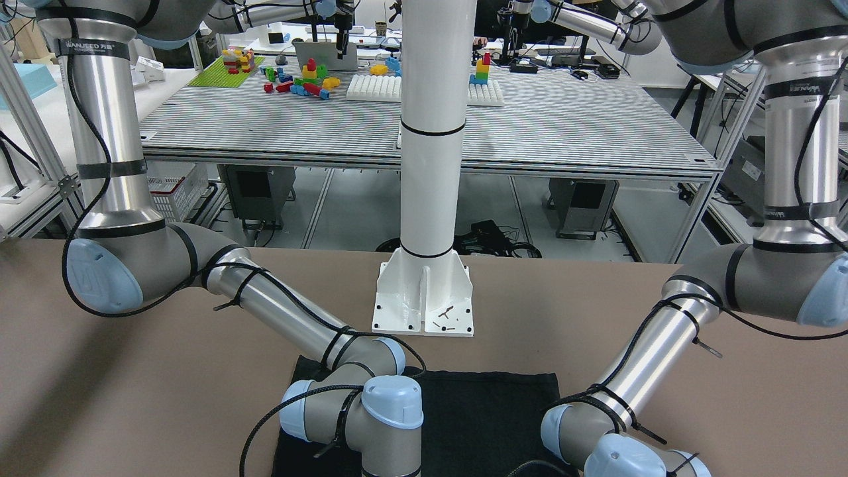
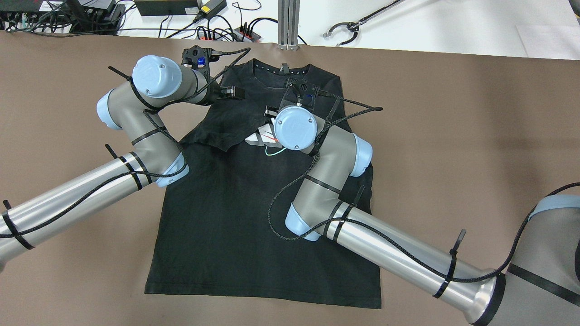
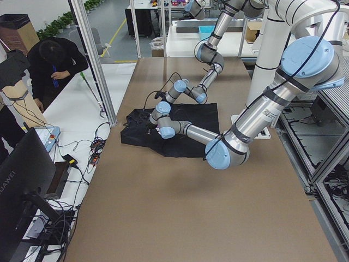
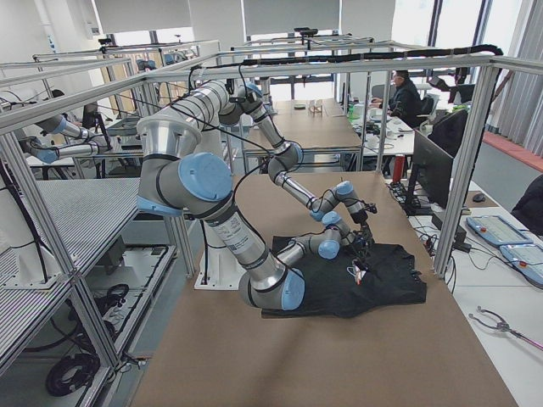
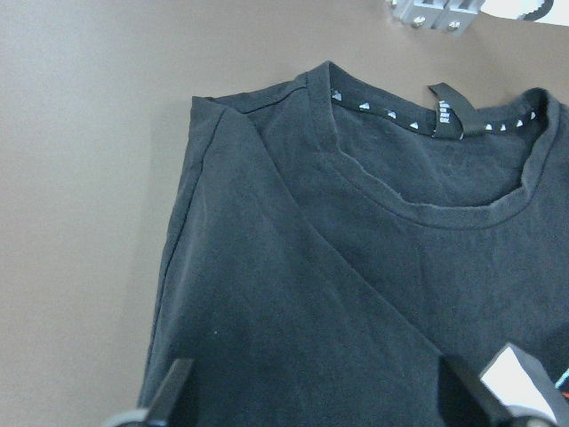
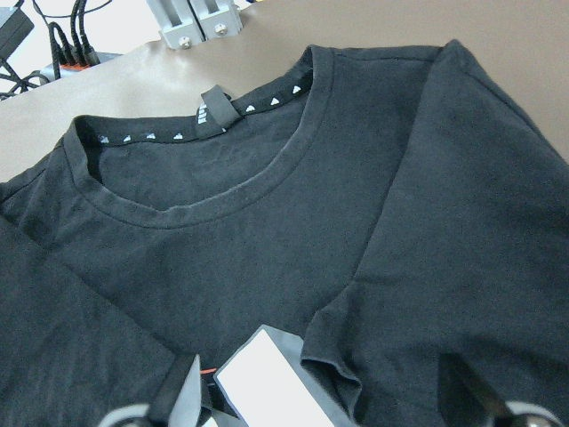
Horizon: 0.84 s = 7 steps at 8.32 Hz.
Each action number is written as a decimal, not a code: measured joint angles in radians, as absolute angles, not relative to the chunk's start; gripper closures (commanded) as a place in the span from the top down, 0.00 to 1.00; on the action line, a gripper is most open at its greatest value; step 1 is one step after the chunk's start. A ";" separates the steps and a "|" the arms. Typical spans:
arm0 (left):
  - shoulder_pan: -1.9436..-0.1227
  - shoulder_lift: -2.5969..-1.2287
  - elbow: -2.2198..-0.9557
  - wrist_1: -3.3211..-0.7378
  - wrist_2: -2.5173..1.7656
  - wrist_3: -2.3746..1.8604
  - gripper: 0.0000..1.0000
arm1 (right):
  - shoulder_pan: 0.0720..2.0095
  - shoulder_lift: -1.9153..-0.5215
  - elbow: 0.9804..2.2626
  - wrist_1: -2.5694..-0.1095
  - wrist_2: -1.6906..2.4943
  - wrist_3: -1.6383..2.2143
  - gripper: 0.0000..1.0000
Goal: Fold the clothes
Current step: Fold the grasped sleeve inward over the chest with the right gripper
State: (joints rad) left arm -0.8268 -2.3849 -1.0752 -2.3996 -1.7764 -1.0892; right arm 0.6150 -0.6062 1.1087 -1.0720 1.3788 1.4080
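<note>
The soft black T-shirt (image 2: 253, 217) lies flat on the brown tabletop (image 2: 453, 136), collar at the far end and hem nearest the robot. Left jaws hang open over the left-hand shoulder. The right jaws, also open, are beside the neckline.

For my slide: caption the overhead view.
Left arm and right arm above a black T-shirt, both sleeves folded inward, on the table.

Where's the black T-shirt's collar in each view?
Overhead: the black T-shirt has its round collar top centre.
Front-facing: out of frame.
Exterior left: collar at shirt's left end.
Exterior right: collar at shirt's right end.
Left wrist: upper right.
Right wrist: upper centre.
Shared landmark: grey aluminium post just beyond it.
</note>
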 measured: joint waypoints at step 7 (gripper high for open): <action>-0.782 -2.219 -1.351 -2.422 -1.783 -1.283 0.95 | 0.618 -0.961 1.640 -1.161 1.513 1.447 0.94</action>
